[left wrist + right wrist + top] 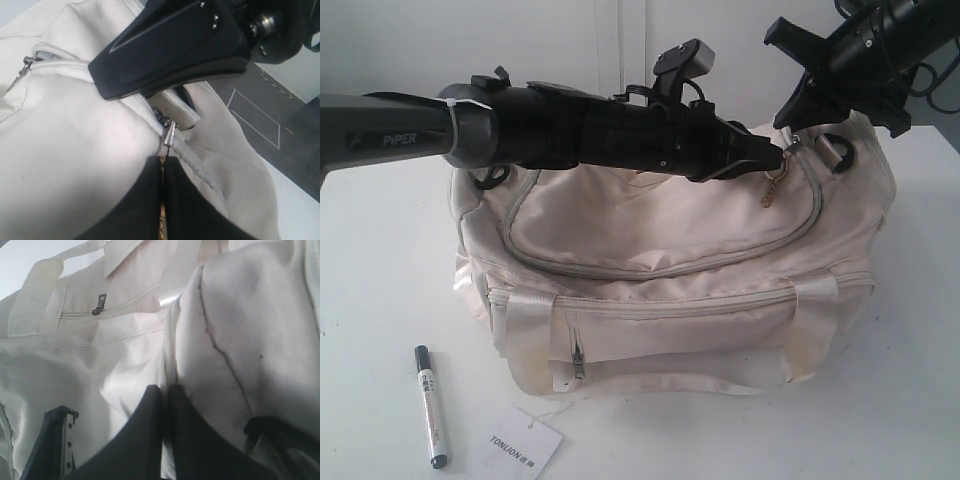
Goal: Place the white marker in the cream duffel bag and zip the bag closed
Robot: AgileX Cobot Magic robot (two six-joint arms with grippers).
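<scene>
Your left pincer (162, 165) is clamped on the zip pull (168, 134); your right pincer (164, 392), on bag (660, 230) fabric. The marker (430, 405) lies on the tabletop (380, 260) beside the bag.

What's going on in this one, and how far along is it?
Both arms are working at one end of the cream duffel bag. The left gripper has reached across the bag's top and is pinching the zip pull, while the right gripper is clamped on the bag's fabric beside it. The curved top zip looks closed. The white marker lies on the table in front of the bag, beside a hang tag, so it isn't packed yet.
</scene>
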